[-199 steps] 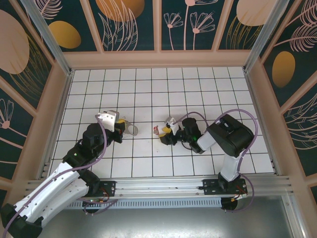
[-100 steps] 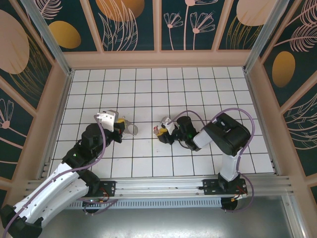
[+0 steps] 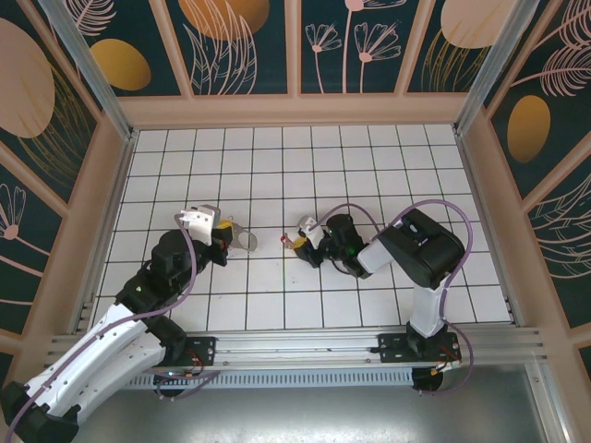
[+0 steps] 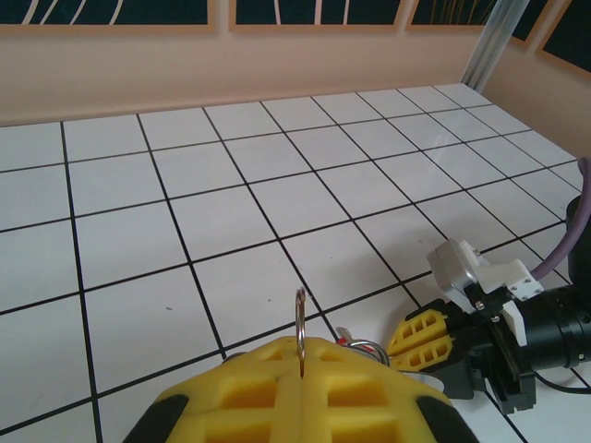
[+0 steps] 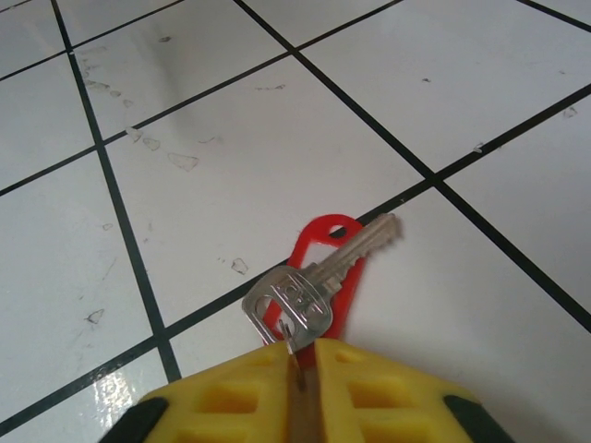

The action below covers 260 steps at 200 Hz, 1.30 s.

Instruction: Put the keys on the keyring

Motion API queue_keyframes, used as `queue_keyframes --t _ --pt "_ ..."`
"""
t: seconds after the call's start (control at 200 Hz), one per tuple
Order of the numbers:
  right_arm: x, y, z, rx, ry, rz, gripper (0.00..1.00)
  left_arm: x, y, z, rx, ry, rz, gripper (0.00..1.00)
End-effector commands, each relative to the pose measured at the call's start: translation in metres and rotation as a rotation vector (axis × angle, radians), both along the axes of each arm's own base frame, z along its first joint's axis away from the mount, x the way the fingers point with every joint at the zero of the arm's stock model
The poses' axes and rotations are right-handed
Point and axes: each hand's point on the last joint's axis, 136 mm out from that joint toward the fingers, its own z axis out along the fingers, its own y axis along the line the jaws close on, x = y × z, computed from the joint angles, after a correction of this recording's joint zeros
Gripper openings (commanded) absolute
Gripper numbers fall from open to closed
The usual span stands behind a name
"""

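Since the key (image 5: 343, 258) is what has to travel, start there: it is a silver key with a red tag (image 5: 325, 242) lying beneath it. It is pinched at the small wire ring and tag end behind its head by the right gripper (image 5: 297, 355), whose yellow fingers are pressed nearly together there. Its blade points ahead of that gripper and a little to one side. It sits low against the white-tiled desk (image 3: 277, 166); whether it touches the tile I cannot tell. In the overhead view the key lies near the middle of the desk, on the side of the right gripper that faces the other arm. The keyring (image 3: 246, 242) is near it but apart, with bare tile between them, and the left gripper (image 4: 302, 349) has its pads clamped together on the ring's lower part. The left wrist camera sees the ring upright and edge-on, so its opening appears to face across the line between the two grippers, not along it. My judgement is that the coming move turns on that mismatch: the key's head must meet the ring's wire, so one of them needs turning. Nothing else lies between them.
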Motion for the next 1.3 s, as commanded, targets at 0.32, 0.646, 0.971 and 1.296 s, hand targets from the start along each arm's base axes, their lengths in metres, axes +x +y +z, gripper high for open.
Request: queue_keyframes --t 0.32,0.646,0.971,1.296 --pt "-0.010 0.005 -0.010 -0.035 0.018 0.044 0.00 0.002 -0.001 0.013 -0.024 -0.046 -0.002 0.00" --pt "-0.020 0.003 0.009 0.009 -0.004 0.068 0.00 0.003 -0.001 0.012 -0.016 -0.042 -0.002 0.00" --pt "-0.034 -0.007 0.048 -0.018 -0.022 0.051 0.00 -0.001 -0.009 0.017 -0.013 -0.036 -0.055 0.00" --pt "-0.059 -0.012 0.120 -0.010 -0.072 0.032 0.00 -0.013 -0.042 0.026 -0.039 -0.008 -0.251 0.00"
